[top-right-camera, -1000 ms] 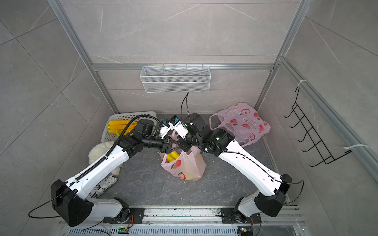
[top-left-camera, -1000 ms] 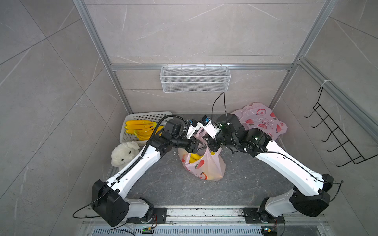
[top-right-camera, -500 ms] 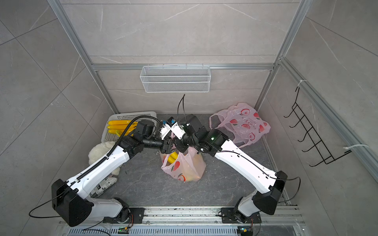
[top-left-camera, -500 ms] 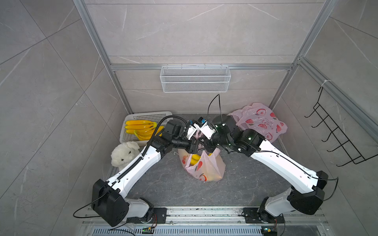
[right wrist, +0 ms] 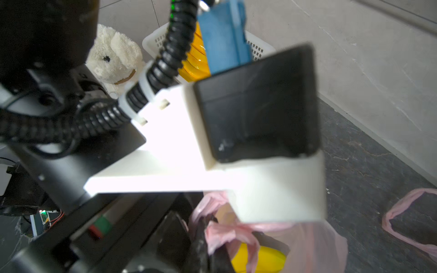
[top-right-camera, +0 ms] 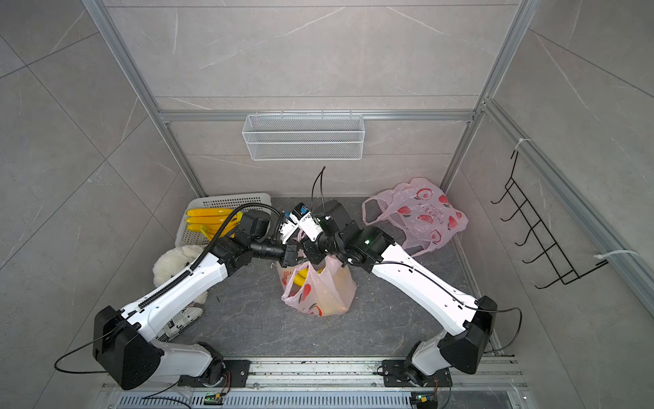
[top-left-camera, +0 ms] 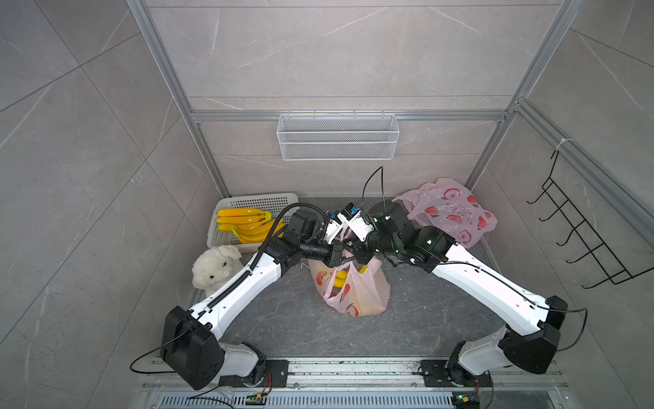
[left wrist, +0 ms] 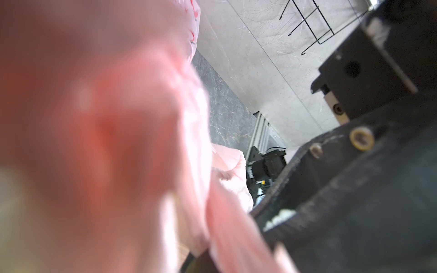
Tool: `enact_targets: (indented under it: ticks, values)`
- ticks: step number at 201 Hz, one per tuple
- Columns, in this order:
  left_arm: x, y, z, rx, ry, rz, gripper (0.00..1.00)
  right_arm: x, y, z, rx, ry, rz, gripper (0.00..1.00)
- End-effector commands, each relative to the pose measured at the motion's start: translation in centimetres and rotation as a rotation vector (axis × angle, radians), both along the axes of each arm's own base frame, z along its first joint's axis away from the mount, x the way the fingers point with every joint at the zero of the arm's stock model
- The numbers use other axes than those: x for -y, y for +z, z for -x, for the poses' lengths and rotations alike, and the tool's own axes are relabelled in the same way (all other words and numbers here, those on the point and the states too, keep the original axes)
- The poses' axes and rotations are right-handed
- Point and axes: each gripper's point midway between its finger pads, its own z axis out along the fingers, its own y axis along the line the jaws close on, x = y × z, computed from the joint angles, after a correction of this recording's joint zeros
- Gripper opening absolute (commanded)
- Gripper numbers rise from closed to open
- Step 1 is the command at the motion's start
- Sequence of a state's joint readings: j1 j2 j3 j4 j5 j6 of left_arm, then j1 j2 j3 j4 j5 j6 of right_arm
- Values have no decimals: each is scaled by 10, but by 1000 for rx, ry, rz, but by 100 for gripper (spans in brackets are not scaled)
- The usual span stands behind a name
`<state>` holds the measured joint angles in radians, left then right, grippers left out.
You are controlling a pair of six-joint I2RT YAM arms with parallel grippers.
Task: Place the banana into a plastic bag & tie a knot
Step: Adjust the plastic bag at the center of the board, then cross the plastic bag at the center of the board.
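The pink plastic bag [top-left-camera: 354, 294] [top-right-camera: 320, 294] stands mid-floor in both top views. A yellow banana [top-left-camera: 340, 278] [top-right-camera: 300, 277] [right wrist: 260, 260] shows through its open top. My left gripper [top-left-camera: 337, 253] [top-right-camera: 292, 257] and right gripper [top-left-camera: 358, 253] [top-right-camera: 312, 255] meet nose to nose just above the bag's mouth. In the left wrist view blurred pink bag handle [left wrist: 233, 236] runs into the left gripper [left wrist: 212, 262], which is shut on it. The right gripper [right wrist: 208, 253] is shut on a bunched pink handle [right wrist: 221, 232]. The left arm's white camera mount [right wrist: 184, 153] hides much of the right wrist view.
A white basket [top-left-camera: 260, 203] of several bananas sits at the back left, with a white plush toy [top-left-camera: 216, 263] in front of it. A second pink bag [top-left-camera: 449, 212] lies at the back right. A wire shelf [top-left-camera: 338, 136] and a hook rack [top-left-camera: 580, 240] hang on the walls.
The left gripper has closed on the bag's handle. The right arm has barely moved, its gripper still against the left one above the bag.
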<state>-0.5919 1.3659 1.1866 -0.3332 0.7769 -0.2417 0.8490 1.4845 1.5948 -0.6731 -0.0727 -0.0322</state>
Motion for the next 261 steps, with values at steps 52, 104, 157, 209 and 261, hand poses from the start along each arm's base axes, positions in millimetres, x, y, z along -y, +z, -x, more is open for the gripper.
enact_targets:
  ticks: [52, 104, 157, 209, 261]
  values:
    - [3, 19, -24, 139, 68, 32, 0, 14, 40, 32, 42, 11, -74, 39]
    - [-1, 19, -17, 199, 58, 31, 0, 34, 59, 15, 80, -134, -96, 45]
    - [4, 19, -12, 203, 34, 33, 0, 31, 44, 2, 86, -173, -47, 66]
    - [9, 19, -6, 215, 8, 35, 0, 25, 32, -15, 79, -232, -21, 69]
    - [9, 20, -5, 217, 8, 33, 0, 21, 22, -20, 60, -239, 0, 48]
